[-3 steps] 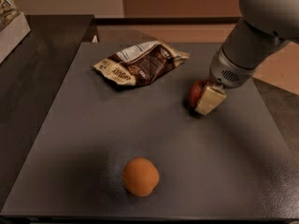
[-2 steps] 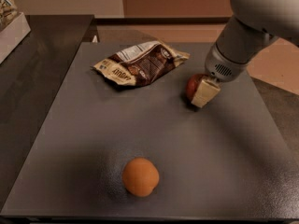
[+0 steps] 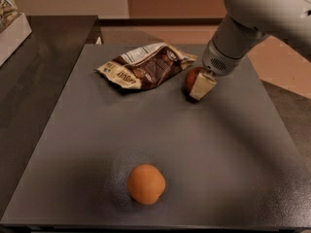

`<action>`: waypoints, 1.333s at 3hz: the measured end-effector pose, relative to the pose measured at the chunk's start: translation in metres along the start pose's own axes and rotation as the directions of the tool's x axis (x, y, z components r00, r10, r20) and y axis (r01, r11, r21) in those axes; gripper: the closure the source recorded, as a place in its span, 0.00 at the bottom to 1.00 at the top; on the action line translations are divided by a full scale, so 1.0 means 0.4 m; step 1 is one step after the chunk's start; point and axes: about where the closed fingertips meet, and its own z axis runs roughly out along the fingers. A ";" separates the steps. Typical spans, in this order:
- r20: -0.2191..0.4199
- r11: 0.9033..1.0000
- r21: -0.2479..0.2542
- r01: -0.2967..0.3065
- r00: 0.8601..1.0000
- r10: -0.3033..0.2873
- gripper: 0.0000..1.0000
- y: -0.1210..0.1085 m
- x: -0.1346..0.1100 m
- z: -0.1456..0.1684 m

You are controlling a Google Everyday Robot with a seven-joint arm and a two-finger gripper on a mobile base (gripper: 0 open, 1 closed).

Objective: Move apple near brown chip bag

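While the gripper (image 3: 195, 82) pinches the apple (image 3: 191, 76) just right of the brown chip bag (image 3: 146, 66), beside its tan end, a release before it rests steady risks it rolling away from the bag.

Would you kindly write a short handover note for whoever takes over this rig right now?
The gripper is low over the far right part of the table, shut on the apple.
The apple sits just off the right end of the brown chip bag, with a small gap between them. I cannot tell whether it rests on the table.
The orange lies apart, near the front edge.
Done: the apple is beside the bag.
Left: probably set it down if it is lifted, open the fingers, and back the arm away.
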 end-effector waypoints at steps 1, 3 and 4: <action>0.021 1.000 0.004 -0.009 1.000 0.009 1.00 -0.030 -0.034 0.020; 0.042 1.000 -0.025 -0.018 0.999 0.019 0.83 -0.055 -0.084 0.058; 0.045 0.999 -0.036 -0.016 0.999 0.018 0.59 -0.058 -0.099 0.064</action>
